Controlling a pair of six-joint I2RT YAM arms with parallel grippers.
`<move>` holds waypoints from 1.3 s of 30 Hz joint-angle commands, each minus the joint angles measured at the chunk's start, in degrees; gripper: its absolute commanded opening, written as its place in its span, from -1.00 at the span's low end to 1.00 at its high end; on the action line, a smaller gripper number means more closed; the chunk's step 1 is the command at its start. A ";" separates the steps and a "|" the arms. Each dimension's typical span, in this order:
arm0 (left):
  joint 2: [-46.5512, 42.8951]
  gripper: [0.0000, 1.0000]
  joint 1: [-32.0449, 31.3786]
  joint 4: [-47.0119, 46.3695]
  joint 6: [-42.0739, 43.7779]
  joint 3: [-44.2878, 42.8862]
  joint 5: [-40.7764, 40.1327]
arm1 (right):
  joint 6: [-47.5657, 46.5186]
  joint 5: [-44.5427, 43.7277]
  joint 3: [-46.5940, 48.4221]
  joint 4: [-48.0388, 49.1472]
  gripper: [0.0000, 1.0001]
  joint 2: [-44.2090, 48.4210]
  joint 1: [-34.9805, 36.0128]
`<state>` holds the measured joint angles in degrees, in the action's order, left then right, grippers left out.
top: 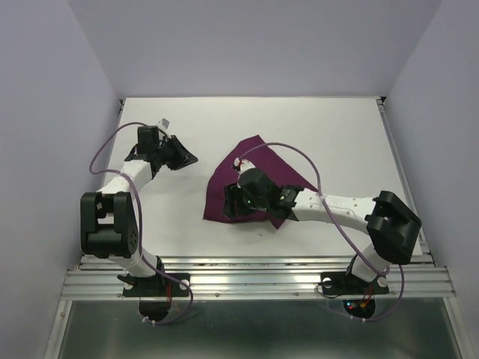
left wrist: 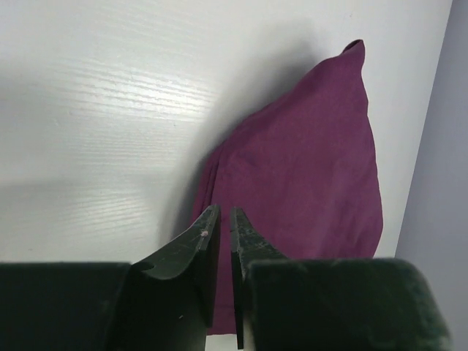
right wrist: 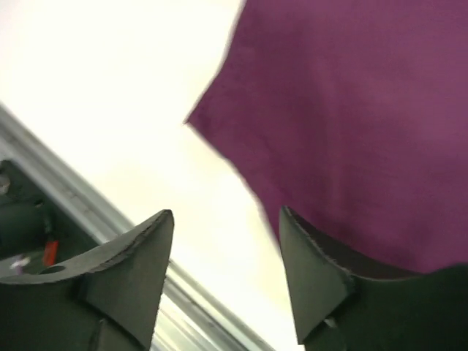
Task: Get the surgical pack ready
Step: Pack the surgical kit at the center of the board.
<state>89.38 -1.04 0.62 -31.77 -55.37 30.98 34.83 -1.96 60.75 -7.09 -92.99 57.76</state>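
One plum-purple cloth (top: 258, 161) on white counter (top: 314, 123). Two hands: left hand (left wrist: 224, 210) barely apart, right hand (right wrist: 227, 213) spread wide. Room: pale walls (top: 247, 45).

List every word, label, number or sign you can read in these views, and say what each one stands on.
None: no readable text in any view.
purple cloth: plain, with no label or print.
white table: unmarked.
right arm's base: small coloured lights only, and any writing is too small to read.
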 commanded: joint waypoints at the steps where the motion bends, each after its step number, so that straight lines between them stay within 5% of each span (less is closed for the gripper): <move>1: -5.00 -0.55 -0.80 3.06 3.20 -2.11 0.31 | -7.40 -13.85 0.07 -3.27 0.34 10.01 -1.06; 5: -6.15 -0.57 -5.63 3.95 3.29 -1.76 0.13 | -8.20 -14.49 -1.07 -6.35 0.28 15.37 -13.23; 9: -6.50 -0.97 -12.57 2.90 1.28 -0.09 -0.83 | -6.53 -11.14 -0.99 -9.42 -0.14 13.72 -26.36; 16: -4.66 -1.00 -19.79 -0.18 -2.51 6.77 -1.98 | -3.98 -6.22 -2.13 -10.13 -0.33 6.78 -40.96; 24: 7.18 -1.00 -22.08 -1.76 0.65 1.77 -2.50 | -2.67 -1.30 -9.67 -5.93 -0.42 3.60 -42.11; 30: 16.87 -1.00 -22.34 -1.24 2.06 -9.47 -2.42 | 1.99 8.28 -21.53 0.93 -0.46 12.80 -39.93; 35: 21.79 -1.00 -22.60 4.98 5.39 -21.60 -3.64 | 4.81 4.08 -25.42 -5.00 -0.46 21.87 -36.22; 39: 17.50 -1.00 -22.34 10.62 8.03 -24.52 -9.52 | 4.99 -7.26 -23.67 -13.29 -0.46 29.96 -36.22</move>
<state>112.33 -23.27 5.52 -28.08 -75.92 26.20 38.28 0.40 35.38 -14.04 -70.08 21.41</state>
